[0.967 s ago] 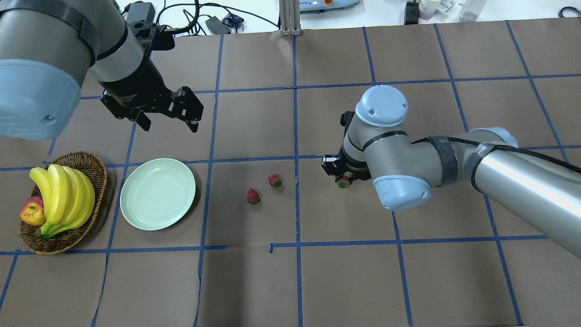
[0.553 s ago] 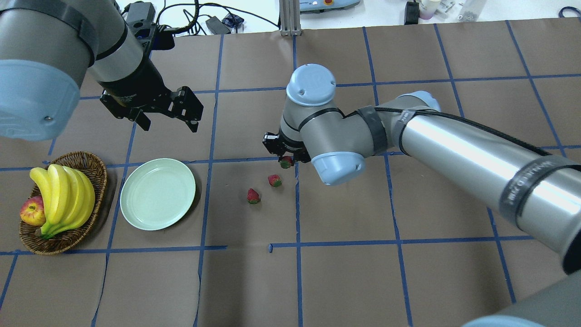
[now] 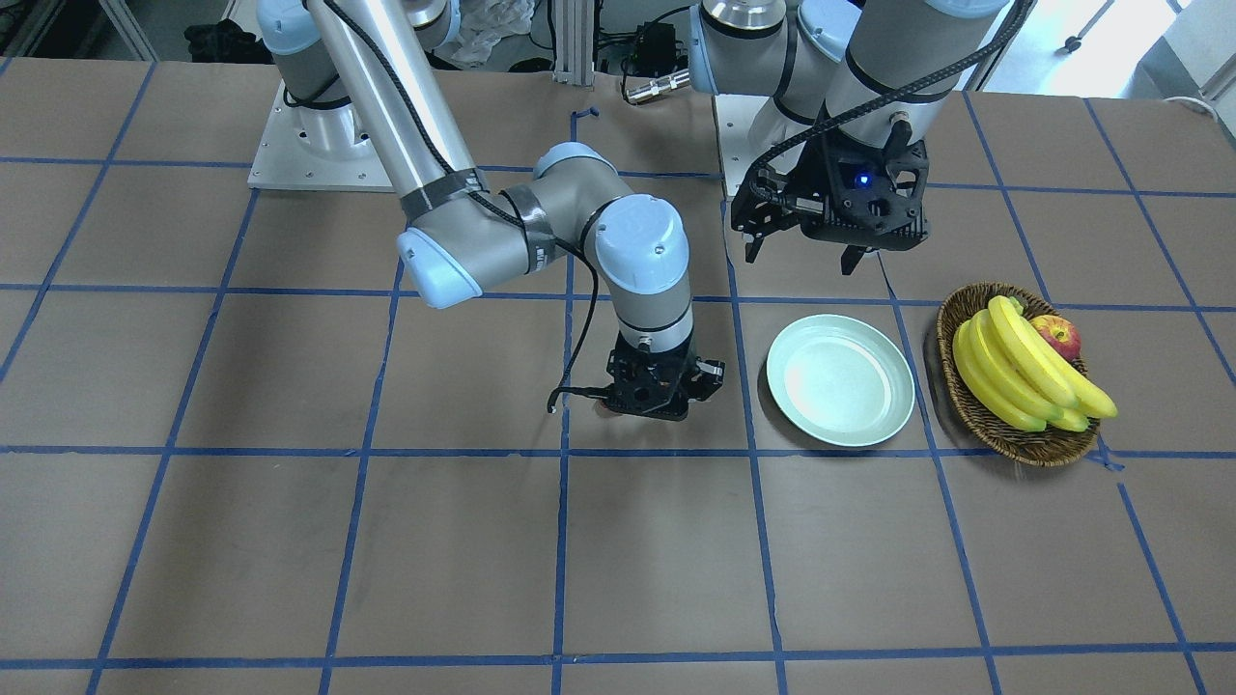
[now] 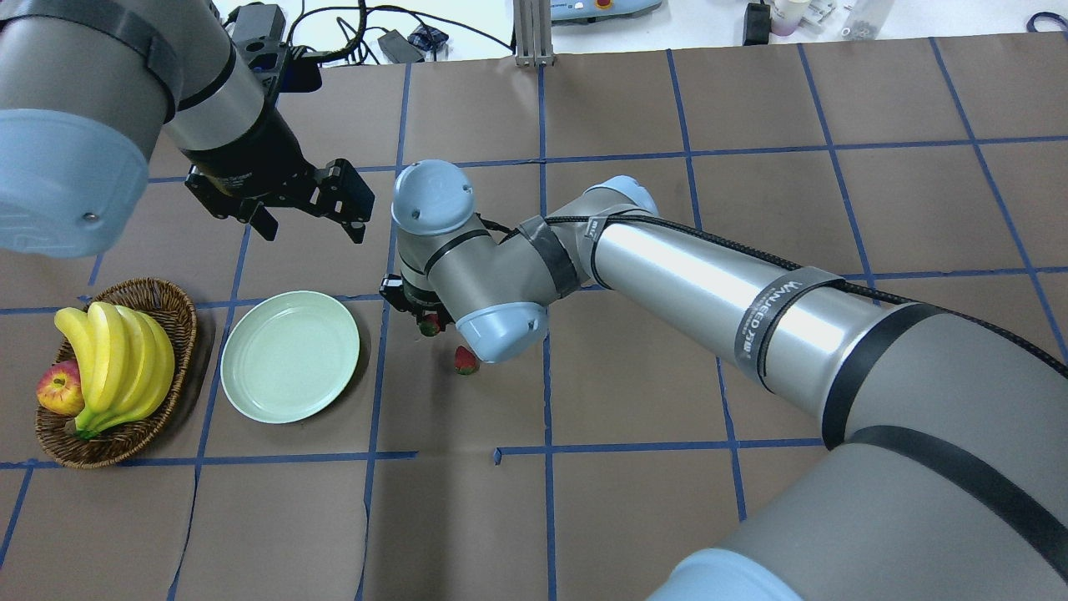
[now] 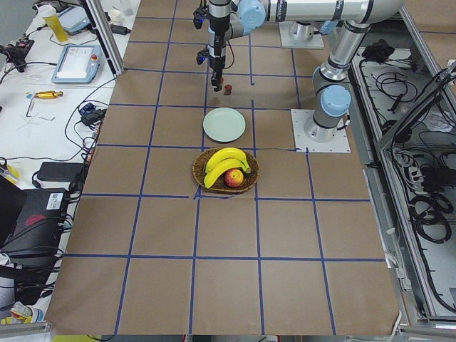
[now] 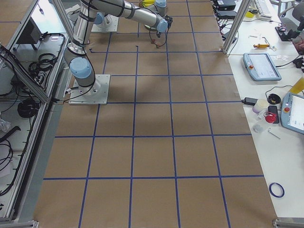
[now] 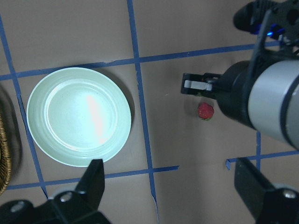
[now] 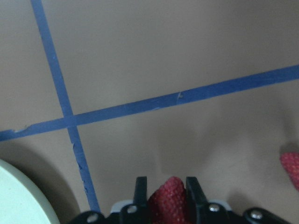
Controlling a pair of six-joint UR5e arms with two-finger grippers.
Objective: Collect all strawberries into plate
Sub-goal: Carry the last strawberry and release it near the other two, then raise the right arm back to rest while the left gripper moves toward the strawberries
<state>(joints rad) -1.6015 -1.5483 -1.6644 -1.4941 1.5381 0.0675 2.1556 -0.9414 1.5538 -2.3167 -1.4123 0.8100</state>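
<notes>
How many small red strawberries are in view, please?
2: the gripped strawberry in the right tool, the loose strawberry on the brown table beside it; another may hide under the right arm.

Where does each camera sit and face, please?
Front-facing: across the table, facing the robot; left claw, right claw, plate.
Overhead: behind the robot, looking forward and down; both claws.
Exterior left: table's left end, looking along it; basket near, arms far.
Exterior right: table's right end; arms far.
Left wrist: down onto plate; own open claw's fingers.
Right wrist: down; own claw gripping strawberry.
Shared: both wrists see the plate.
</notes>
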